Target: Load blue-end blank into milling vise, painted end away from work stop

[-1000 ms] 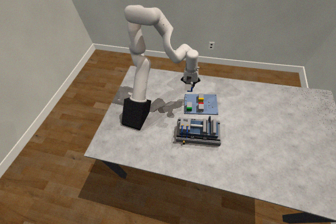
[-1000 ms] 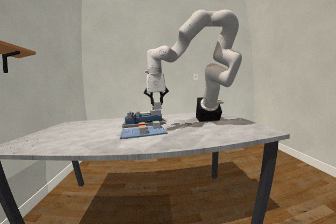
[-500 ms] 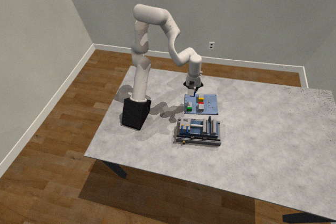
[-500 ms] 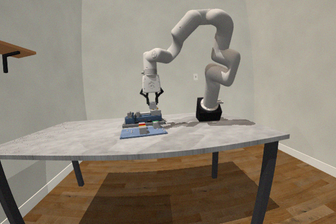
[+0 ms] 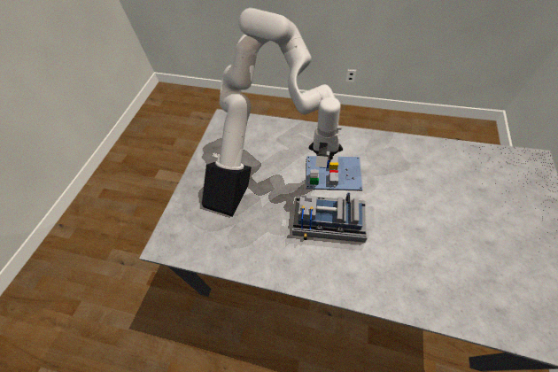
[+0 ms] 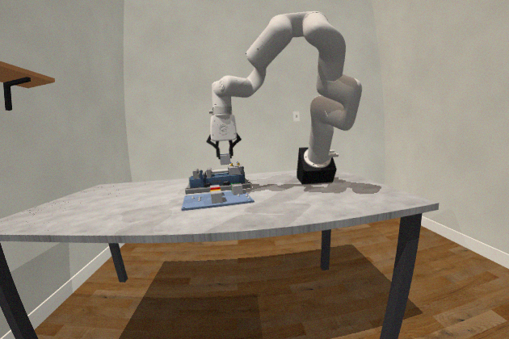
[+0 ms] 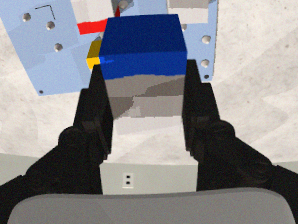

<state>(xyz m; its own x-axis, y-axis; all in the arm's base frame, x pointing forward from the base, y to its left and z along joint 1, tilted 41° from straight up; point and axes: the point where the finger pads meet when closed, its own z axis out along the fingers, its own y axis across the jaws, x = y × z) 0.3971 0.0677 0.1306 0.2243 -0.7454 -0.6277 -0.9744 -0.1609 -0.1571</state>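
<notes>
Top view: the gripper (image 5: 325, 156) hangs over the 12 o'clock edge of the infeed plate (image 5: 352, 177). The green-ended (image 5: 313, 179), yellow-ended (image 5: 333, 166) and red-ended (image 5: 334, 175) blanks lie on the plate. The vise (image 5: 329, 217) sits at 6 o'clock from the plate on the tabletop (image 5: 446, 213).

Exterior view: the fingers (image 6: 218, 152) clamp a grey blank (image 6: 225, 159) in the air, above the edge of the infeed plate.

Wrist view: the fingers grip the blue-ended blank (image 7: 143, 52) by its long sides, painted end pointing to 12 o'clock over the plate (image 7: 33, 23).
</notes>
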